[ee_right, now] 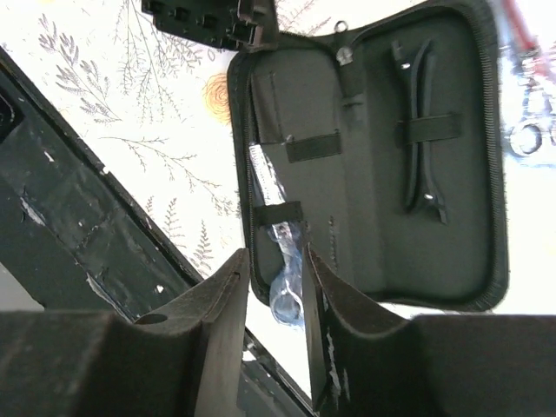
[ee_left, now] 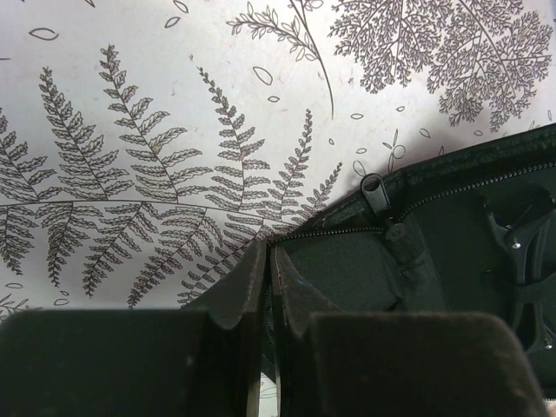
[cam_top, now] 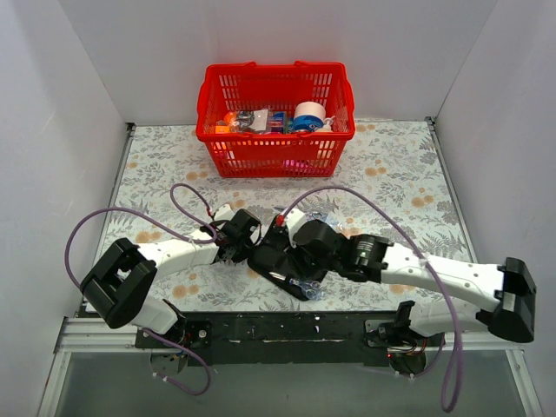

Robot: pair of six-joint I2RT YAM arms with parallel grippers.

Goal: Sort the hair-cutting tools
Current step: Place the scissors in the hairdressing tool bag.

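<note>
Above, we saw both arms at the open pouch [cam_top: 280,265]; by left wrist, our left gripper [ee_left: 268,287] clamped its rim; by right wrist, our right gripper [ee_right: 275,256] stood parted beside strapped-in scissors [ee_right: 284,291], comb [ee_right: 421,165] stowed, second scissors [ee_right: 526,130] outside, unstowed.

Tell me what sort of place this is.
Likely a robot test cell: white panels enclose a fern-print work surface, and a left arm and right arm bolted at its near edge meet over a black pouch.
</note>
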